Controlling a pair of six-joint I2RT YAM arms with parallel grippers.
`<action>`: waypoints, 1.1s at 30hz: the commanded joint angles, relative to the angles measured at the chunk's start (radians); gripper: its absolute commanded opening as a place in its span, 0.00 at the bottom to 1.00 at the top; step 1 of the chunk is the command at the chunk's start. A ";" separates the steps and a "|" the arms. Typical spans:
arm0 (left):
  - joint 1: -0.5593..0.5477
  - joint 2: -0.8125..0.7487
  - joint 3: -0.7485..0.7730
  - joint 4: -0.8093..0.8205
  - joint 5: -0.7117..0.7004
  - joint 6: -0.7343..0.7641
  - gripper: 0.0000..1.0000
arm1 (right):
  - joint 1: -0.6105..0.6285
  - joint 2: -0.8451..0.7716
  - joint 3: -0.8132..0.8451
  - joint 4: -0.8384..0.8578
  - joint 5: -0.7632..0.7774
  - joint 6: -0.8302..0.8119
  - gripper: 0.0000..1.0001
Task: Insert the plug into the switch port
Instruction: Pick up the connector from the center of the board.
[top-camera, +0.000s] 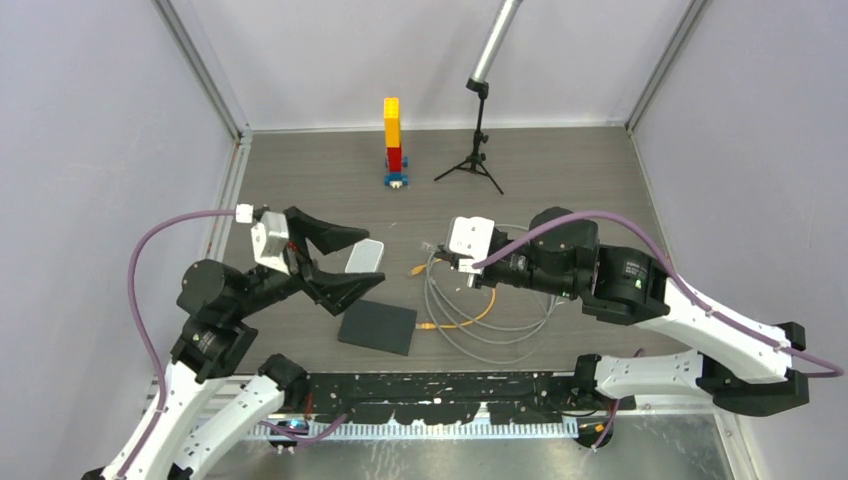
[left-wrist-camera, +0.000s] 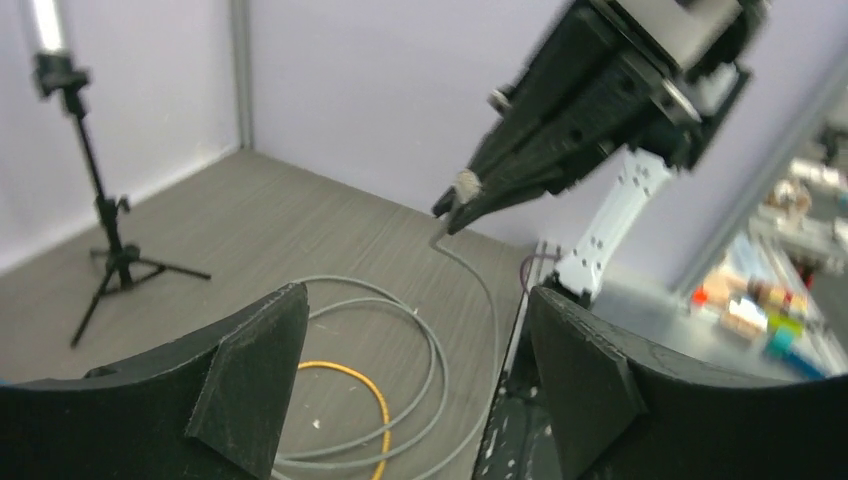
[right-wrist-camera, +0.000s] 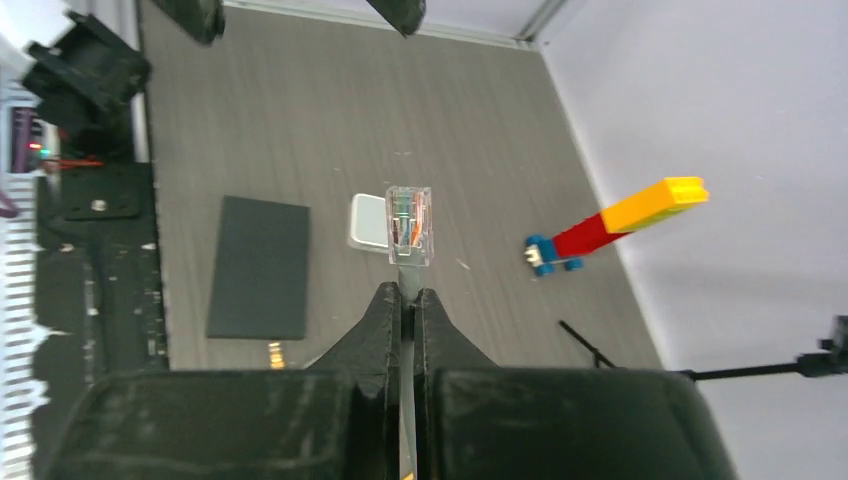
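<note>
The right pincer (right-wrist-camera: 405, 296) is closed tight on the grey cable (top-camera: 505, 312), just behind the plug (right-wrist-camera: 409, 225). The plug is clear, with coloured wires inside, and it sticks out straight from the finger tips, above the surface (top-camera: 300, 180).

In the right wrist view the plug overlaps the near edge of the white box (top-camera: 366, 256). They do not touch, and I cannot make out the port on the box. From the top, the box lies flat on the surface at 9 o'clock from the right pincer, with a small gap between them.

The left pincer (top-camera: 352, 263) is wide open and holds nothing. Its two black fingers point to 3 o'clock, toward the right pincer. In the top view the box shows between the finger tips, but in the right wrist view the fingers are apart from it.

A flat black pad (top-camera: 377, 328) lies at 6 o'clock from the box, near to it. The rest of the grey cable lies in loose loops under the right arm, together with an orange cable (top-camera: 472, 320). A tower of toy bricks (top-camera: 393, 140) stands at 12 o'clock from the box, well apart, and a small black tripod (top-camera: 478, 150) stands at 3 o'clock from the tower.
</note>
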 joint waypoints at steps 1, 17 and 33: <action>-0.003 0.025 -0.020 0.158 0.298 0.193 0.81 | -0.021 0.026 0.098 -0.092 -0.140 0.143 0.00; -0.004 0.049 -0.075 0.165 0.405 0.698 0.77 | -0.187 0.174 0.224 -0.221 -0.538 0.265 0.01; -0.005 0.159 -0.018 0.186 0.560 0.550 0.58 | -0.187 0.246 0.263 -0.347 -0.600 0.163 0.01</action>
